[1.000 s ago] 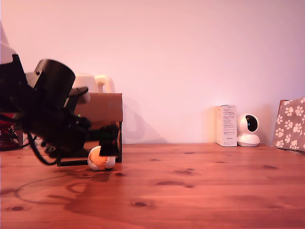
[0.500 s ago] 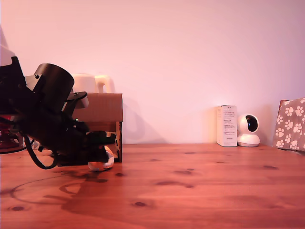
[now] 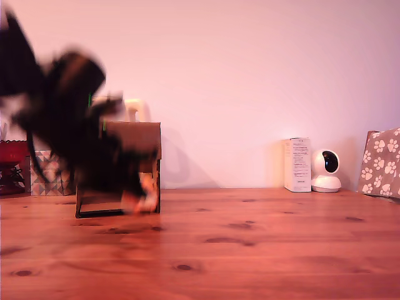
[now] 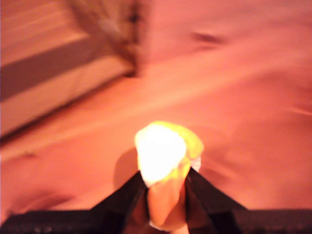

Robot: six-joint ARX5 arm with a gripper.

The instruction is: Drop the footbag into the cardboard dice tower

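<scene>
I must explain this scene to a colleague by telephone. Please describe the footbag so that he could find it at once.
Find the brown cardboard dice tower toward the exterior view's left on the wooden table. At its lower front the blurred black arm's pincer grips the footbag. It is the only small orange and white ball.

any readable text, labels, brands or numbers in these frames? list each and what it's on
None can be read.
White box at the exterior view's right: rows of dark print on its side, too small to read.
Patterned box at the right edge: paw prints only, no words.
Footbag in the gripper: overexposed and blurred, no logo legible.
Cardboard dice tower: plain panel.
</scene>
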